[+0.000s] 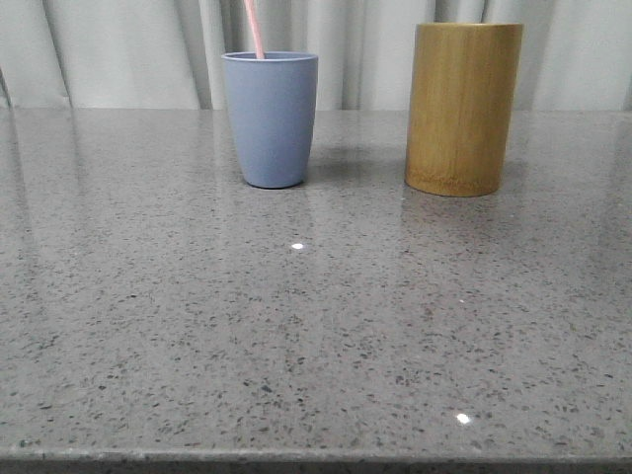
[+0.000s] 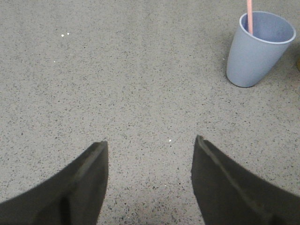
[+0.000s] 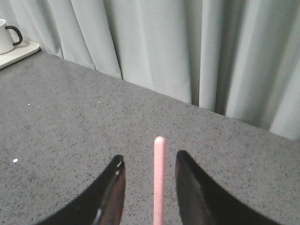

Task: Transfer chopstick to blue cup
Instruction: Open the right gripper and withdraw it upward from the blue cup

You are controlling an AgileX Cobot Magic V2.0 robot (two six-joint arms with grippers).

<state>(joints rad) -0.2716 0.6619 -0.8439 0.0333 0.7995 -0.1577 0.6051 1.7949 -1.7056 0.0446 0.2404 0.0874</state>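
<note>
On my front feed the blue cup (image 1: pixel 270 118) sits upper centre on the table (image 1: pixel 296 326), with a chopstick (image 1: pixel 255 28) leaning out of it past the top edge. The bamboo holder (image 1: pixel 462 107) stands apart, to its right. My left gripper (image 2: pixel 150 176) hangs with fingers spread wide over bare table, the cup at upper right of its feed. My right gripper (image 3: pixel 150 187) has its fingers apart either side of the chopstick's tip, with gaps showing. A white mug (image 3: pixel 7 35) sits on a tray (image 3: pixel 21 52) in that feed's upper left corner.
</note>
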